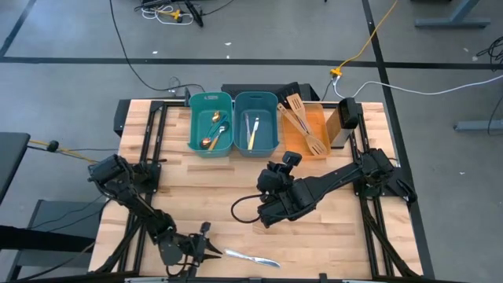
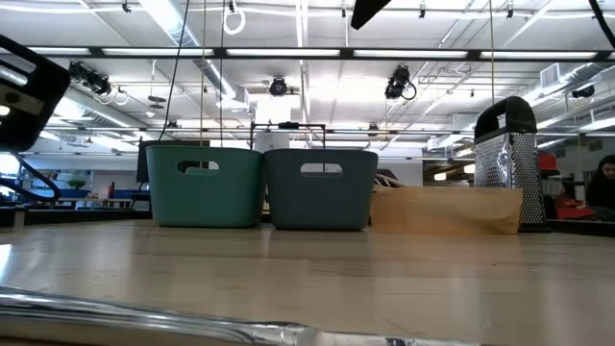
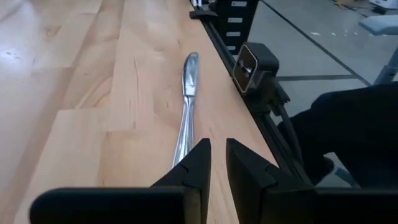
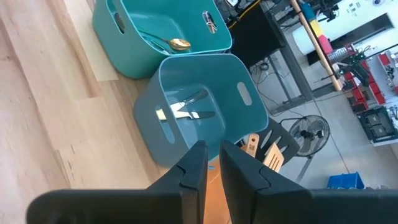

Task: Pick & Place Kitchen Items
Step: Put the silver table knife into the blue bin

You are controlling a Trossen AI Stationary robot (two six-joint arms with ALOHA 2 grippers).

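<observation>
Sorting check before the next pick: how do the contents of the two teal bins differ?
The left bin holds spoons, including a gold spoon; the right bin holds a cream-handled piece and silver cutlery. The left bin's items lie slanted, the right's nearly parallel. Both bins are teal, handled, and stand side by side.

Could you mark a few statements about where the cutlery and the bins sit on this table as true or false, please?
1. A silver knife lies on the bare table near the left gripper. True.
2. The gold spoon lies in the orange tray. False: it lies in the left teal bin.
3. The wooden spatulas lie on the orange tray. True.
4. The right gripper holds a fork. False: it holds nothing.
5. The right teal bin is empty. False: it holds cutlery.
</observation>
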